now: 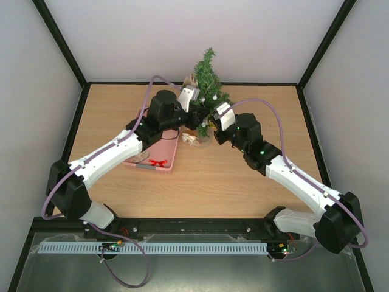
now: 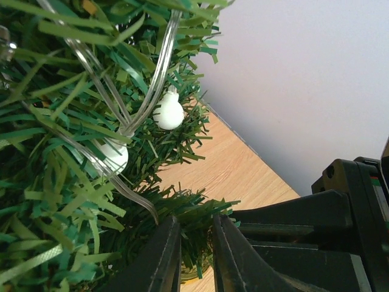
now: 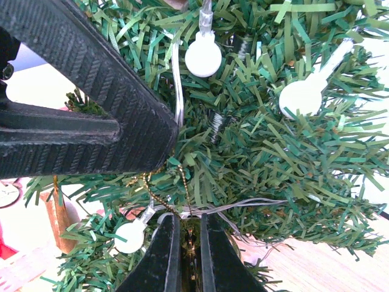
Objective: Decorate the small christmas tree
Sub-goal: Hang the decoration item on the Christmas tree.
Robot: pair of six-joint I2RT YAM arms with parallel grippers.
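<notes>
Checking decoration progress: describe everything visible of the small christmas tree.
The small dark-green artificial christmas tree, bushy with flat plastic-looking needles and a pointed top, stands upright at the wooden table's far middle. A clear wire with round white bulbs is strung through its branches. A thin gold thread hangs in the lower needles, running into the shut right tool. The left tool, jaws slightly apart, pokes into the lower branches.

White bulbs point(image 2: 169, 112) in small christmas tree point(image 2: 55, 182)
</notes>
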